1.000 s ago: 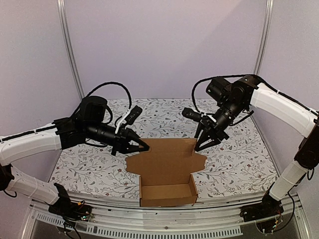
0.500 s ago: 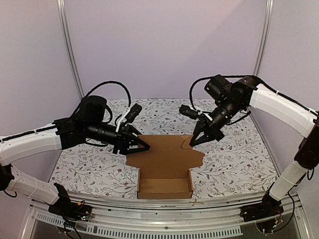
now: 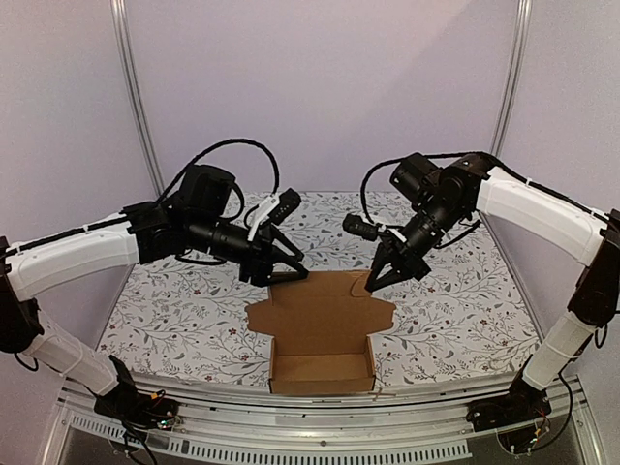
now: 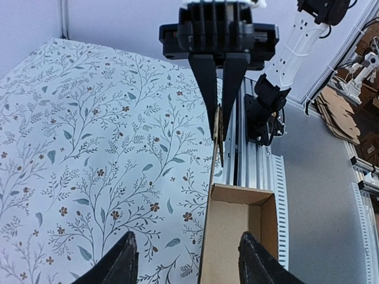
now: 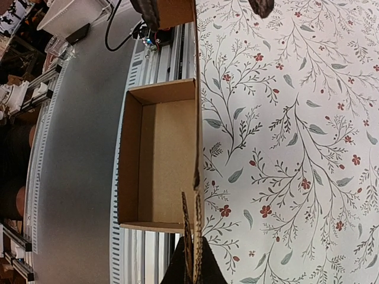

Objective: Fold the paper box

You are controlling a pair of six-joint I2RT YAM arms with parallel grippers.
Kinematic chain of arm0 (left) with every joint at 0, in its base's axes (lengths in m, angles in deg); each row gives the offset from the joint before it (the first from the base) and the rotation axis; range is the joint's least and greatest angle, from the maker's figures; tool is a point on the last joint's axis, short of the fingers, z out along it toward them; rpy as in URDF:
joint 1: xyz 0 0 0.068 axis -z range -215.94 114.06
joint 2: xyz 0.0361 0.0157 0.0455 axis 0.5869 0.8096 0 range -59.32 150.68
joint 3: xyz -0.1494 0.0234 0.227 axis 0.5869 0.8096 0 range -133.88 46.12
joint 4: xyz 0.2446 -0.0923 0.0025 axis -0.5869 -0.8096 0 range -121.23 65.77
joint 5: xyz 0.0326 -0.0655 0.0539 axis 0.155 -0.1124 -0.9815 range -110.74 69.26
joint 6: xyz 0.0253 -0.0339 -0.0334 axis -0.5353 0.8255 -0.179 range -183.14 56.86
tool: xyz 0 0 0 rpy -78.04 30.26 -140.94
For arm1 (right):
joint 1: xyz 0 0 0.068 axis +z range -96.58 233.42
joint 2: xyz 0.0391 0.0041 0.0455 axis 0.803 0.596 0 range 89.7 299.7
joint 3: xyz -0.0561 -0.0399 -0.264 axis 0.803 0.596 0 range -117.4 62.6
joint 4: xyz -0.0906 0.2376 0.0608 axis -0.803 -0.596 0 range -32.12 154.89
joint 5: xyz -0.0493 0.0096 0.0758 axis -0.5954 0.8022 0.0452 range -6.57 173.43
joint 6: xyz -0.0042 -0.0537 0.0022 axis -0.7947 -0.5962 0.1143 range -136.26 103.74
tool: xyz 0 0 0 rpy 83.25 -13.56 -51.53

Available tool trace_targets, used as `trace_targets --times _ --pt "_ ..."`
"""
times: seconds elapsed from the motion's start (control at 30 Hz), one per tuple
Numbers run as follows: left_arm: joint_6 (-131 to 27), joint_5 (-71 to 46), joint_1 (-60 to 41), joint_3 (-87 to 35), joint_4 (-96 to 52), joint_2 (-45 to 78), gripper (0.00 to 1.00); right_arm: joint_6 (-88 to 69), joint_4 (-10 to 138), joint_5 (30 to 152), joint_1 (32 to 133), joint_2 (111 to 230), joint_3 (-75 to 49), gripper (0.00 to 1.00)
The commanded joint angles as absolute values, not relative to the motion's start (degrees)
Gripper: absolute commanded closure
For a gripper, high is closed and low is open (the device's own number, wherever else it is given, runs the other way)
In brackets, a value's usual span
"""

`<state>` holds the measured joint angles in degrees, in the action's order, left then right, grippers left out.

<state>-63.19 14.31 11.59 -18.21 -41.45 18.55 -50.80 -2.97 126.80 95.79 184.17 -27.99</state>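
The paper box (image 3: pixel 321 334) is sitting half made at the 6 o'clock edge of the table (image 3: pixel 165 310): its tray walls are standing, while the lid flap (image 3: pixel 320 302) is reaching toward 12 o'clock, not yet closed or tucked. The right gripper (image 3: pixel 374 283) is pinching the flap's 1 o'clock corner, jaws clamped on the cardboard. The left gripper (image 3: pixel 294 274) is hovering at the 11 o'clock corner, jaws spread astride the flap's edge without gripping it.

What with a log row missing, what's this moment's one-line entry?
plain brown cardboard box: lid flap open | left claw: open around flap | right claw: shut on flap
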Motion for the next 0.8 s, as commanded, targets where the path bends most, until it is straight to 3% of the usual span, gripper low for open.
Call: trace_targets --times 0.0,0.2,0.5,0.67,0.77 --pt "-70.6 16.3 12.5 -24.5 -55.0 23.1 0.47 -52.0 -4.7 126.5 96.8 185.0 -29.2 1.00" --pt "-74.6 18.2 12.8 -29.8 -63.8 27.4 0.60 -51.9 -4.3 126.9 96.8 184.7 -29.4 1.00" --pt "-73.3 22.5 13.6 -31.4 -62.9 30.4 0.98 -49.6 -3.0 128.0 96.8 186.0 -29.7 0.98" --pt "-71.9 23.4 13.6 -30.0 -59.5 29.0 1.00 -49.0 -2.1 127.9 96.8 186.4 -28.9 0.81" --pt "-71.2 23.9 13.2 -29.2 -57.8 28.3 1.00 -48.9 -1.8 127.8 96.8 186.5 -28.7 0.79"
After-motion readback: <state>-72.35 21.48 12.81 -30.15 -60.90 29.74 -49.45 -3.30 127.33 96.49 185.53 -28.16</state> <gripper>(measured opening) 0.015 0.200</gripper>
